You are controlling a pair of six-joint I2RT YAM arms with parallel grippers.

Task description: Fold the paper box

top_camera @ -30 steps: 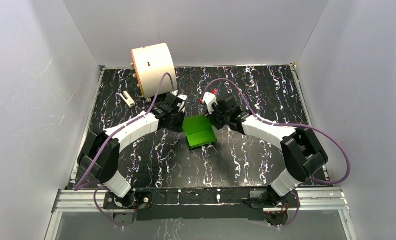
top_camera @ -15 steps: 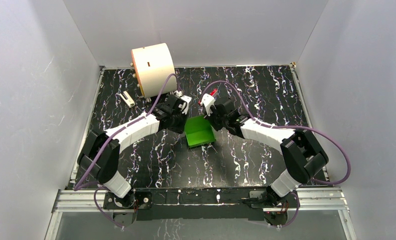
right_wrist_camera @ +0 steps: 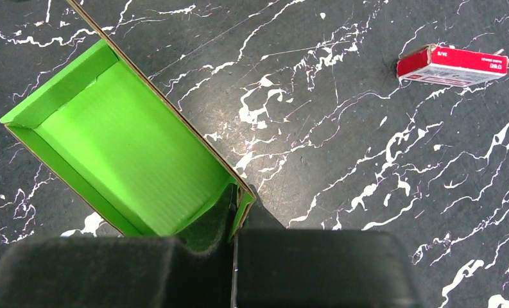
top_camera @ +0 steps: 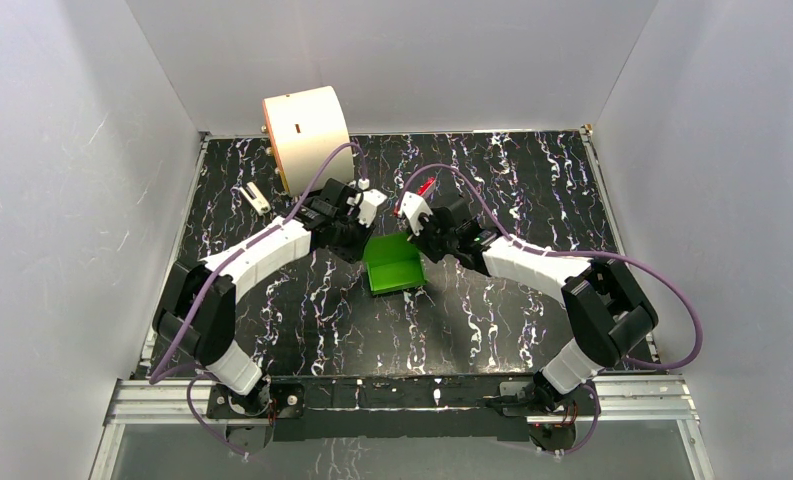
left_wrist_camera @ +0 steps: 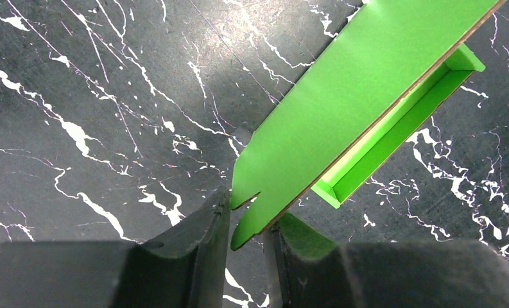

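While the right claw (right_wrist_camera: pixel 235 208) pinches a wall corner of the green paper box (right_wrist_camera: pixel 129 167), the open tray rests on the tabletop (right_wrist_camera: pixel 341 160) ahead-left of it. The left claw (left_wrist_camera: pixel 246 221) straddles the raised flap's corner, its fingers narrowly parted; I cannot tell whether it grips. A red block (right_wrist_camera: pixel 452 65) lies well ahead-right of the right claw.

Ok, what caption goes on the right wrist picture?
Right gripper grips bright green paper box; small red block beyond.

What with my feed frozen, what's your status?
Right gripper clamped on paper box wall. Left gripper astride its flap, grip unclear. Red carton aside, nothing blocking.
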